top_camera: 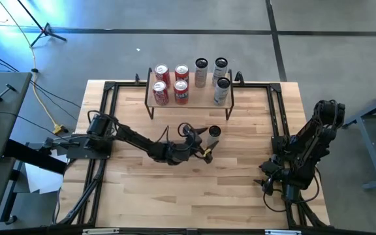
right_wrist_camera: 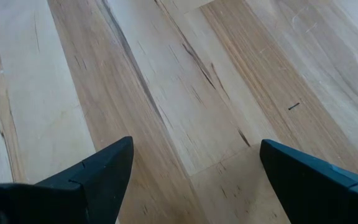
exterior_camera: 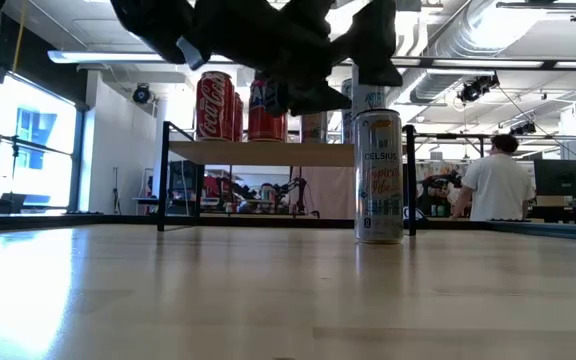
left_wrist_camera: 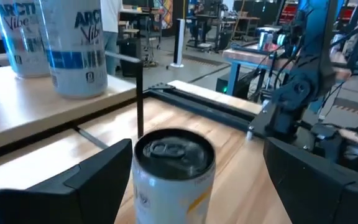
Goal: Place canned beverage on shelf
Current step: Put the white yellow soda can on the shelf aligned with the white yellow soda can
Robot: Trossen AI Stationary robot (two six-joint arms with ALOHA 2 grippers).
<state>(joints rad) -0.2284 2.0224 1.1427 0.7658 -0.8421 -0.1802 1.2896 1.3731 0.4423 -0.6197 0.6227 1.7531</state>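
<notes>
A slim silver can stands upright on the wooden tabletop, in front of the shelf; it also shows in the low view. My left gripper is open. In the left wrist view its fingers stand on either side of the can's top without touching it. The shelf's plank carries several red cans and three silver cans. My right gripper is open and empty over bare tabletop at the right.
Black metal rails run along the table's left, right and far sides. My right arm is folded at the table's right edge. Bare wood lies in front of the can. A person stands in the room beyond the table.
</notes>
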